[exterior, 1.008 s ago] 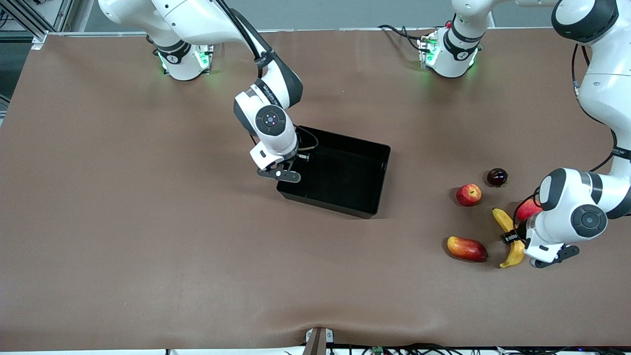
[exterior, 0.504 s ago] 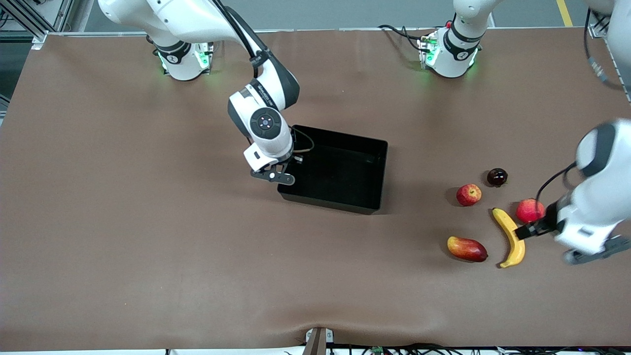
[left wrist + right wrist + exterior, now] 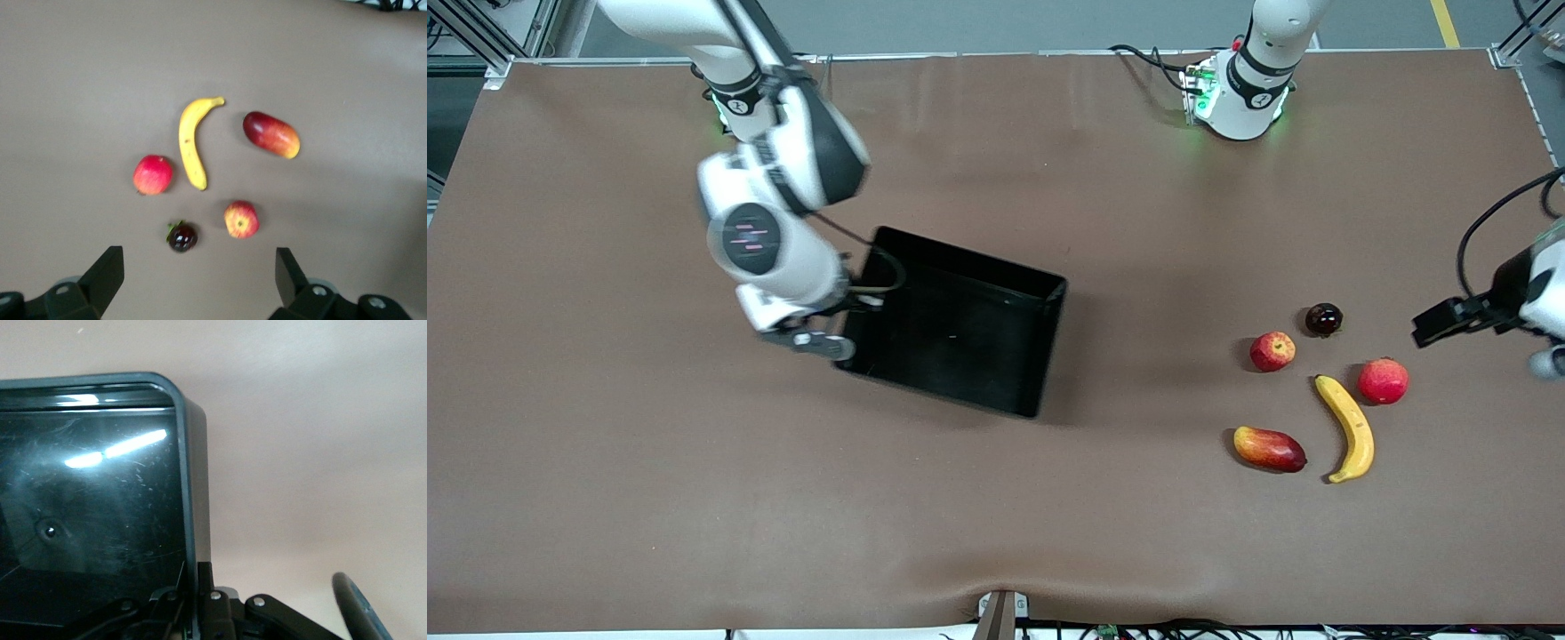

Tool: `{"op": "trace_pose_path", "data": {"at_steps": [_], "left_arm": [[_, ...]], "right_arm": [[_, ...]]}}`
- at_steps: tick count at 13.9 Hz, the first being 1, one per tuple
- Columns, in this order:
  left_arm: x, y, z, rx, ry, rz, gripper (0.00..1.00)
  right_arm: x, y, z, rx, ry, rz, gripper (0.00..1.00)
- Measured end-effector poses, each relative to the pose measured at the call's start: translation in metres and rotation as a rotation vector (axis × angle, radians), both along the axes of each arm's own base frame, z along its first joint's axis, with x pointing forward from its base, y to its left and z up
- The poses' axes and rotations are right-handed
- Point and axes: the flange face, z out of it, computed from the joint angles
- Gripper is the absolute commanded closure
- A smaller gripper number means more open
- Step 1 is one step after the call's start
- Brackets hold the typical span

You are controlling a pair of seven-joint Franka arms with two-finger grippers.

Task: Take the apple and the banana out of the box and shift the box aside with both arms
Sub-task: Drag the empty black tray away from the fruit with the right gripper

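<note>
The black box [image 3: 971,264] is held in the air above mid-table. My right gripper [image 3: 852,307] is shut on its wall at the end toward the right arm. The right wrist view shows the fingers [image 3: 202,587] pinching that wall [image 3: 193,487]. The yellow banana [image 3: 1348,427] and the small red apple with a yellow patch [image 3: 1272,351] lie on the table toward the left arm's end. My left gripper [image 3: 1436,322] is open and empty, raised above the table beside these fruits. Its wrist view looks down between the open fingers [image 3: 199,280] on the banana [image 3: 190,143] and the apple [image 3: 241,220].
An oblong red-yellow mango [image 3: 1269,448] lies beside the banana, nearest the front camera. A larger pinkish-red round fruit [image 3: 1383,380] lies beside the banana toward the left arm's end. A small dark glossy fruit [image 3: 1323,318] lies just farther back than the apple.
My right gripper has lifted the box toward the right arm's end, turning it slightly. My left gripper has left the banana, risen and moved toward the table's end; the banana stays put.
</note>
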Motion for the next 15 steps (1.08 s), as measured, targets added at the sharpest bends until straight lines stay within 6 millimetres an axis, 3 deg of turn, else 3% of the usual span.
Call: {"op": "trace_pose_path", "data": {"at_steps": [2,4,7,9,12,15], "left_arm": [[-0.013,-0.008,0.013,0.004,0.026,-0.010,0.00],[-0.022,-0.017,0.025,-0.009,0.042,-0.013,0.00],[-0.033,-0.030,0.048,-0.019,0.029,-0.008,0.00],[-0.042,-0.040,0.062,-0.039,0.020,0.001,0.00],[-0.053,-0.054,0.077,-0.039,0.003,0.009,0.00],[-0.053,-0.051,0.078,-0.030,-0.001,0.021,0.00]], "right_arm": [[0.011,-0.063,0.021,0.013,0.021,0.003,1.00],[0.023,-0.136,0.028,0.039,0.037,0.019,1.00],[0.030,-0.259,0.021,0.085,0.038,0.072,1.00],[0.026,-0.330,0.008,0.095,0.029,0.100,1.00],[0.019,-0.398,-0.033,0.114,0.007,0.119,1.00],[0.016,-0.432,-0.082,0.126,0.015,0.131,1.00]]}}
